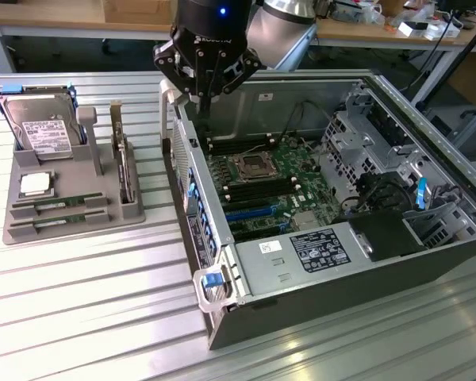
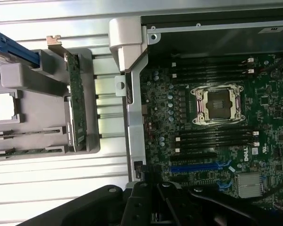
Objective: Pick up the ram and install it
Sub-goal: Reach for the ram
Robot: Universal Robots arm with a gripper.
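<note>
Overhead, empty black jaws pressed together hang over the open metal computer case [image 1: 301,87]; thin green ram sticks [image 1: 59,206] lie in a grey plastic tray [image 1: 12,198].

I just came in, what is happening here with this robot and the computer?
A robot arm is set to install ram. Its gripper, fingers shut, hangs over the edge of the open computer case, on the side facing the grey tray. Two ram sticks lie in that tray, not picked up.

Black tool [image 1: 207,97], blue light [image 1: 221,11] at its 12 o'clock, white lettering [image 1: 222,40]; rounded silver-grey arm [image 1: 284,30] at 2 o'clock.
</note>
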